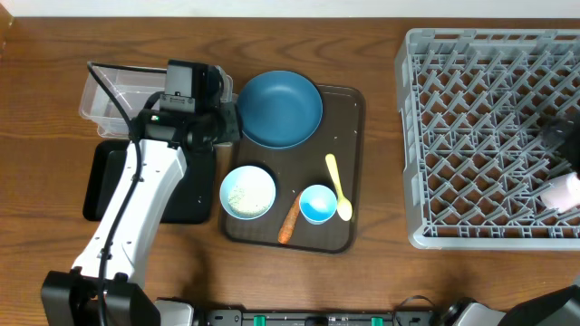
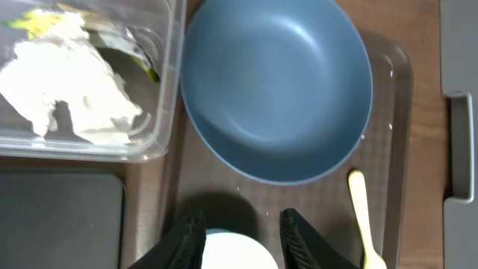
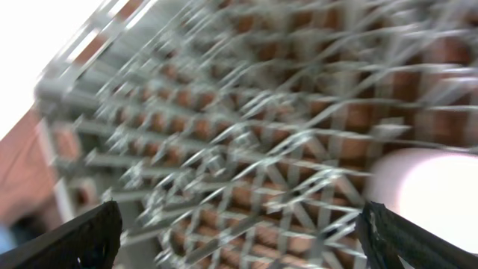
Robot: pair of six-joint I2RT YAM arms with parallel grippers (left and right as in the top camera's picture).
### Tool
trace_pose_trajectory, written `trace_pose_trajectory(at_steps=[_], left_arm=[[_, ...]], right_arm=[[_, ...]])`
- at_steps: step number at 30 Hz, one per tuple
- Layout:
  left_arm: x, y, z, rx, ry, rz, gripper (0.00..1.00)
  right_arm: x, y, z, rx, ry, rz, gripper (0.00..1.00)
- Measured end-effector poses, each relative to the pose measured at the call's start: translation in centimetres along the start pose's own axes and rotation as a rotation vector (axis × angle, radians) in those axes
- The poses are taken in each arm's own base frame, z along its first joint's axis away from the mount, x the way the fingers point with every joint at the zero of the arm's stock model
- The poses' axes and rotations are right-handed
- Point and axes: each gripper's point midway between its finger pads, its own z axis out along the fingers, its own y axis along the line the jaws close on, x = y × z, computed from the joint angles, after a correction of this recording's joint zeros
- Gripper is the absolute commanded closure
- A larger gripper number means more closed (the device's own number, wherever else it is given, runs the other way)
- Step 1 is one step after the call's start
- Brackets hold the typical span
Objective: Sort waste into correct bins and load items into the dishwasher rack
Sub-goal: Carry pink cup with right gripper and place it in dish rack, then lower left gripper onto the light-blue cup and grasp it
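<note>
Fingers (image 2: 188, 240) of left gripper (image 2: 241, 220) part-spread, nothing btwn them, over brown tray (image 2: 224, 187) w/ 1 white bowl (image 1: 247, 192) below. Right gripper (image 3: 240, 220) spread wide, empty, over rack (image 1: 471, 127); 1 pink cup (image 1: 562, 192) lies in rack. On brown tray: 1 dark-blue bowl (image 1: 280, 109), 1 light-blue cup (image 1: 317, 203), 1 spoon (image 1: 338, 186), 1 carrot piece (image 1: 289, 219). 2 bins: clear tub (image 2: 168, 75) w/ crumpled wrappers (image 2: 67, 75), black tray (image 1: 98, 181).

Ahead of the left gripper (image 2: 240, 224), the dark-blue bowl (image 2: 276, 86) sits upright; the white bowl (image 2: 235, 252) shows between its jaws. Crumpled white and yellow-green wrappers (image 2: 67, 82) lie in the clear tub (image 2: 166, 90) ahead-left. Beyond the right gripper (image 3: 240, 224), a pink cup (image 3: 426, 194) rests in the rack (image 3: 246, 134).
</note>
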Motion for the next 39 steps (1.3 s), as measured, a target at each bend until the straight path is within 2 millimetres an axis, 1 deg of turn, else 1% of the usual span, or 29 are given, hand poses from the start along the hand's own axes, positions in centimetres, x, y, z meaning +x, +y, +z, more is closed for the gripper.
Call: trace_pose_trajectory(at_steps=[4, 5, 7, 12, 16, 19, 21, 26, 30, 34, 35, 36, 39], left_arm=[[1.7, -1.4, 0.2, 0.009, 0.056, 0.035, 0.62], [2.4, -2.0, 0.3, 0.013, 0.076, 0.049, 0.59], [3.6, -3.0, 0.6, 0.019, 0.115, 0.077, 0.58], [7.3, -5.2, 1.6, 0.023, 0.240, 0.150, 0.57], [10.2, -6.8, 2.5, 0.023, 0.329, 0.212, 0.57], [11.6, -7.8, 2.9, 0.029, 0.363, 0.252, 0.58], [12.4, -8.5, 3.1, 0.034, 0.380, 0.277, 0.57], [14.4, -9.7, 3.4, 0.043, 0.418, 0.333, 0.57], [16.4, -9.7, 4.1, 0.031, 0.471, 0.361, 0.57], [17.3, -9.3, 5.1, 0.013, 0.507, 0.364, 0.58], [17.4, -9.2, 5.4, 0.009, 0.513, 0.363, 0.59], [17.5, -9.1, 5.6, 0.006, 0.519, 0.362, 0.64], [17.7, -9.0, 6.1, 0.001, 0.528, 0.363, 0.85]], right_arm=[[1.9, 4.3, 1.1, -0.087, 0.060, -0.120, 0.01], [2.4, 5.4, 1.4, -0.108, 0.074, -0.150, 0.01], [3.4, 7.4, 1.8, -0.140, 0.099, -0.204, 0.01], [5.7, 10.8, 2.5, -0.198, 0.150, -0.300, 0.01], [7.3, 13.1, 2.6, -0.237, 0.179, -0.365, 0.01], [8.0, 14.0, 2.7, -0.244, 0.188, -0.397, 0.01], [8.2, 14.2, 2.7, -0.240, 0.189, -0.411, 0.01], [8.2, 14.0, 2.8, -0.220, 0.184, -0.417, 0.01], [8.1, 14.0, 2.9, -0.218, 0.183, -0.417, 0.01], [8.1, 13.9, 2.9, -0.212, 0.181, -0.418, 0.01], [8.1, 13.9, 2.9, -0.211, 0.181, -0.418, 0.01], [8.1, 13.8, 2.9, -0.210, 0.180, -0.418, 0.01], [8.1, 13.8, 2.9, -0.208, 0.180, -0.418, 0.01]])
